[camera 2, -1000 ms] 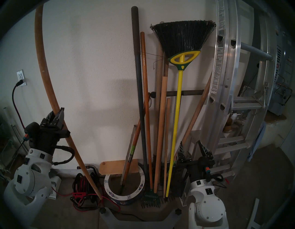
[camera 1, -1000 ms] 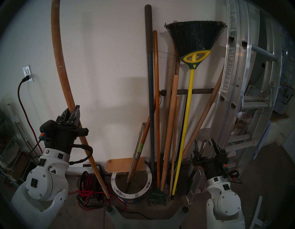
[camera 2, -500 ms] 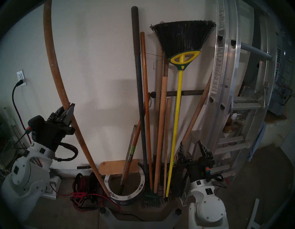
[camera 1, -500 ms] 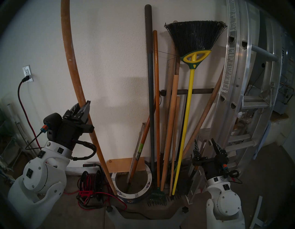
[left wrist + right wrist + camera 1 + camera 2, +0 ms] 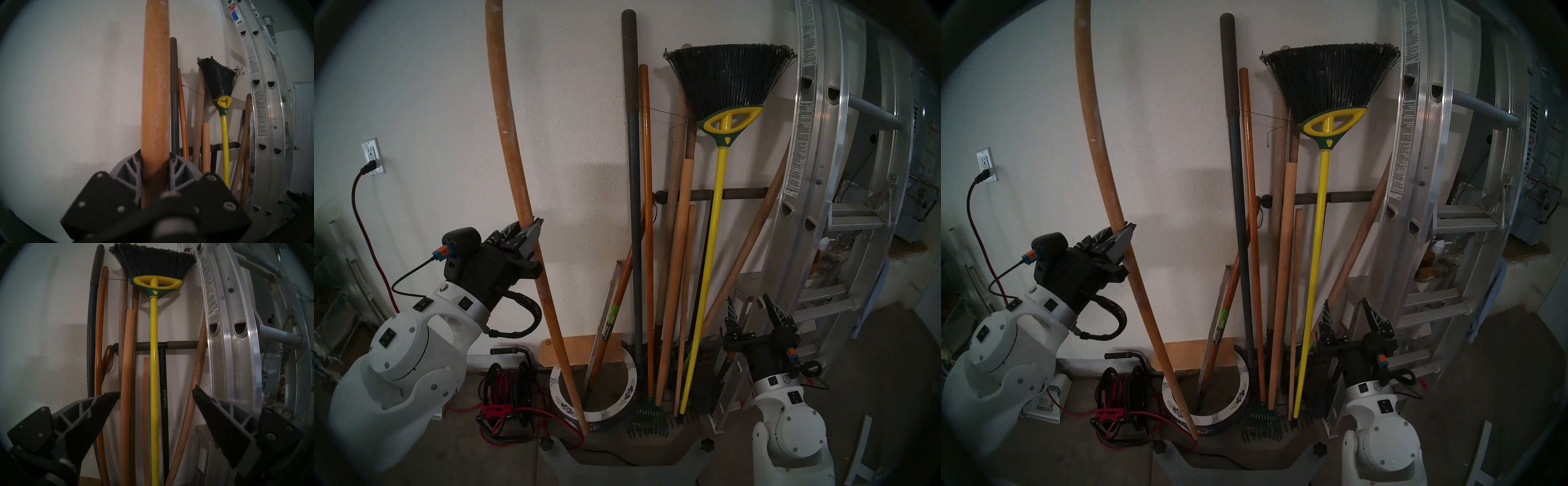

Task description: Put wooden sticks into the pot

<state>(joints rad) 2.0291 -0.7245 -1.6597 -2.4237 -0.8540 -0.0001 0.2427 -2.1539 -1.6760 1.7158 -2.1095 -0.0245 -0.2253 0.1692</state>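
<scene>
My left gripper (image 5: 527, 229) is shut on a long paint-speckled tan pole (image 5: 510, 135), which also shows in the left wrist view (image 5: 155, 84). The pole leans with its top to the left. Its lower end crosses the left of the pot (image 5: 629, 380) and overlaps its near rim. The pot has a white floral rim and a dark blue outside. My right gripper (image 5: 748, 305) is open and empty, in front of the yellow-handled broom (image 5: 153, 361) and the plain tan dowel (image 5: 126, 361), which lean on the wall right of the pot.
An orange-handled tool (image 5: 609, 322) and a metal strip stand in the pot. A cord reel (image 5: 509, 383) sits left of it and a green rake head (image 5: 648, 410) right of it. More handles lean on the wall. An aluminium ladder (image 5: 823, 169) stands at the right.
My left gripper has carried the tan pole to the right. Its lower end swept from the cord reel to the pot's near rim. The right arm has not moved.
</scene>
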